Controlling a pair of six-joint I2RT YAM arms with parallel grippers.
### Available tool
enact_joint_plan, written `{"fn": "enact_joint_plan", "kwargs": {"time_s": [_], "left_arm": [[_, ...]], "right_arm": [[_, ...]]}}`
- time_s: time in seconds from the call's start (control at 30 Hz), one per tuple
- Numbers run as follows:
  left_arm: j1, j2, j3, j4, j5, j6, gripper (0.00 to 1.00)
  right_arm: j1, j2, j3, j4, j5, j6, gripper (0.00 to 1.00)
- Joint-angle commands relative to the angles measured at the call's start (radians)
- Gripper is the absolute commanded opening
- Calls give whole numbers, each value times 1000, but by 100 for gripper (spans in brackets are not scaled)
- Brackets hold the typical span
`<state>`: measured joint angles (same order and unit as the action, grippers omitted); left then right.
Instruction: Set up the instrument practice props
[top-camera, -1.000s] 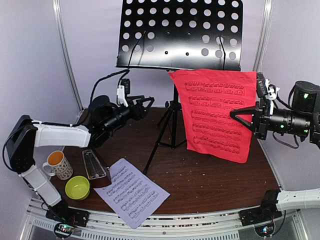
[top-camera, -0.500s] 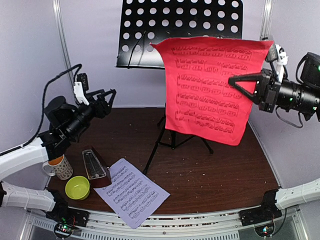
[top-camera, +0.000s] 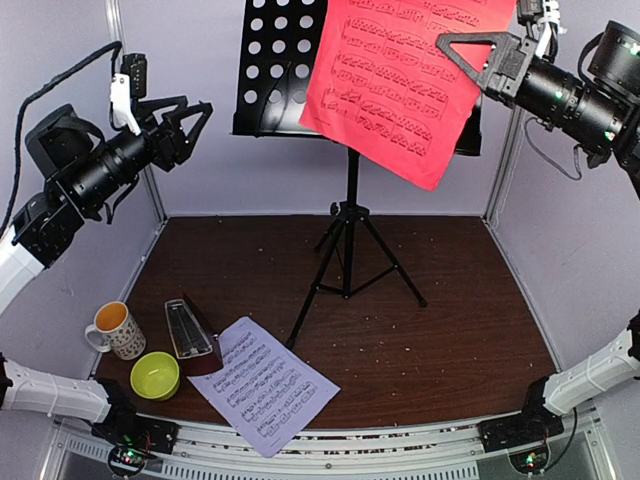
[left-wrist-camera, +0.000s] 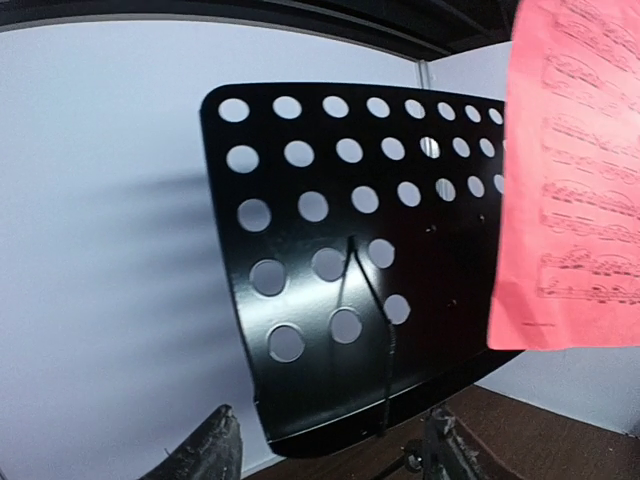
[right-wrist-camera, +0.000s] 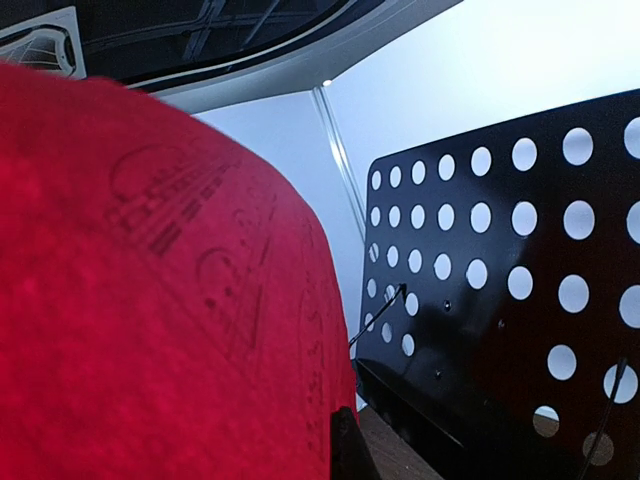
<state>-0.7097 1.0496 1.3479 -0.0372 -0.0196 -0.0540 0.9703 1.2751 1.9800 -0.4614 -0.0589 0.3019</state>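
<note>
Right gripper (top-camera: 443, 42): pressed together on the right part of the red music sheet (top-camera: 390, 90), pinching it. It is held high at the upper right of the top view and points left. The sheet hangs tilted from this grip, its lower corner pointing down. It lies in front of the right half of the perforated desk (top-camera: 280, 80) of the black music stand (top-camera: 349, 250). Whether paper and metal touch cannot be told. In the right wrist view the sheet (right-wrist-camera: 150, 330) fills the left and lower part of the picture (very near the lens, print blurred), with the desk (right-wrist-camera: 500, 300) beyond it at right.

Left gripper (top-camera: 197, 108): spread, nothing between the fingers. It is high at the upper left, aimed at the desk and well apart from it. The left wrist view shows two dark fingertips (left-wrist-camera: 205, 455) at the bottom edge. Ahead is the desk (left-wrist-camera: 330, 260), its left half uncovered, and the red sheet (left-wrist-camera: 570, 200) at the right edge.

On the counter (top-camera: 450, 300): the stand's tripod stands at centre rear. The white music sheet (top-camera: 262, 385) lies flat at the near left, one corner over the front edge. The dark-red metronome (top-camera: 190, 330) stands upright at that sheet's left corner, touching or overlapping it. A lime-green bowl (top-camera: 155, 375) sits just beside the metronome, nearer the front. A patterned mug (top-camera: 118, 330) stands to its left.
</note>
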Motion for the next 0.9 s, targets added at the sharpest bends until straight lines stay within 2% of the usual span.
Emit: {"fn": "enact_joint_plan", "kwargs": {"time_s": [0.0, 0.13, 0.43, 0.7, 0.87], "left_arm": [[-55, 90, 119, -101, 28, 96, 65], [-98, 181, 244, -148, 8, 142, 66], [-127, 325, 414, -179, -43, 153, 68], [-128, 446, 573, -258, -151, 161, 64], [-129, 480, 609, -279, -183, 184, 63]], "right_arm": [[-3, 70, 125, -15, 93, -5, 0], [-29, 126, 188, -35, 126, -8, 0], [-77, 173, 202, -43, 148, -17, 0], [-93, 201, 243, -67, 191, -63, 0], [-95, 207, 246, -60, 210, -90, 0]]}}
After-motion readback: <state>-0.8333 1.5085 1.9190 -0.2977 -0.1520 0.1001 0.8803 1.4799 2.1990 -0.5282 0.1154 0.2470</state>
